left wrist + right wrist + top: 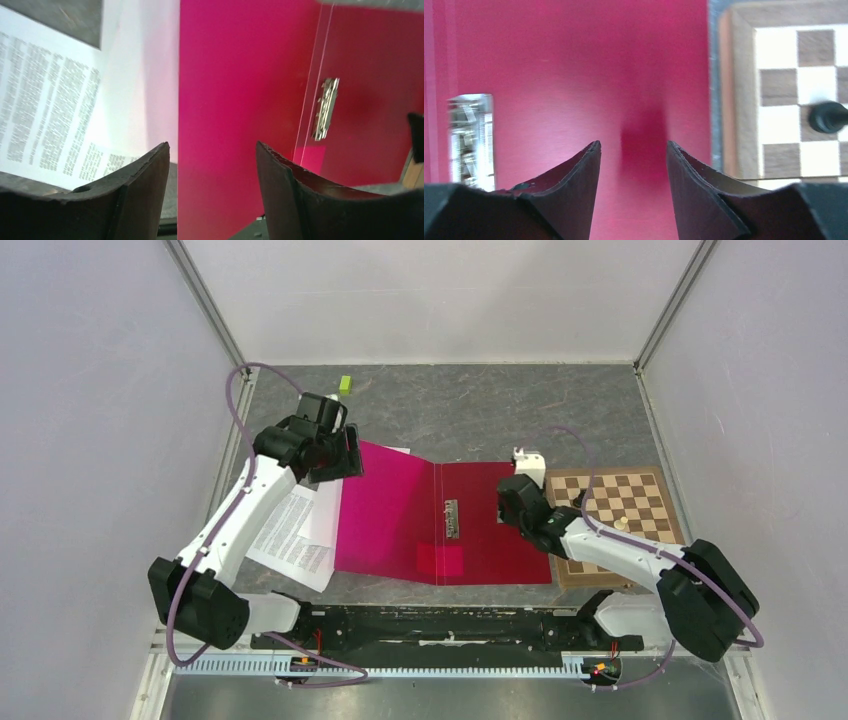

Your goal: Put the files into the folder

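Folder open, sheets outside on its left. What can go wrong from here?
1. The files lie partly under the left cover of the folder; the open left gripper straddles that cover's edge and may pinch cover, not paper.
2. The open right gripper is over the right half beside the chessboard; a sideways slide could knock its chess piece.

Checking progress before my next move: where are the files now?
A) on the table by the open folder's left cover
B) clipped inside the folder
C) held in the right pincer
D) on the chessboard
A: the files lie beside the folder, at its left cover, none inside.
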`<state>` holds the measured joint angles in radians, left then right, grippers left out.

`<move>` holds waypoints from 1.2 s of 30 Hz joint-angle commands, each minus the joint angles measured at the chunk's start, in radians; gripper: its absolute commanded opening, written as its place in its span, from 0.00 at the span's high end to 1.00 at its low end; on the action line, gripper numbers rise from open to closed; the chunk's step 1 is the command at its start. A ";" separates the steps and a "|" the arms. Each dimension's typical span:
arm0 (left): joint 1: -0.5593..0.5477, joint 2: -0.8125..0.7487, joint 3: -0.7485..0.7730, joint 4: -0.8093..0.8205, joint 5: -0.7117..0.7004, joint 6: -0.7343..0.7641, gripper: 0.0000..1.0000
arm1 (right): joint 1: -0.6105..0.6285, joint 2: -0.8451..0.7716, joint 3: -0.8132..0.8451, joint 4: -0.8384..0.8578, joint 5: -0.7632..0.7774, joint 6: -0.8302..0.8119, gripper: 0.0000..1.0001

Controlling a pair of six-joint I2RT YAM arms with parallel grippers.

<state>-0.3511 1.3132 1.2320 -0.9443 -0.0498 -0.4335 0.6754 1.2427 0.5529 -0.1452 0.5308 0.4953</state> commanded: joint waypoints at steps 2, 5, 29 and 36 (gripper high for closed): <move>-0.028 -0.038 0.146 0.019 -0.120 -0.031 0.32 | 0.088 0.043 0.096 -0.004 -0.039 -0.017 0.46; -0.081 -0.016 0.178 0.009 -0.115 -0.044 0.39 | 0.131 0.085 0.124 0.011 -0.096 -0.017 0.46; -0.311 0.287 -0.107 0.497 0.066 -0.334 0.53 | 0.297 0.209 0.134 0.091 -0.133 0.015 0.49; -0.377 0.569 0.158 0.382 -0.095 -0.229 0.24 | 0.289 0.150 0.041 0.137 -0.098 0.031 0.49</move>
<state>-0.6857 1.7744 1.2686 -0.4908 -0.0093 -0.7525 0.9668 1.4429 0.6369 -0.0624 0.3943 0.5026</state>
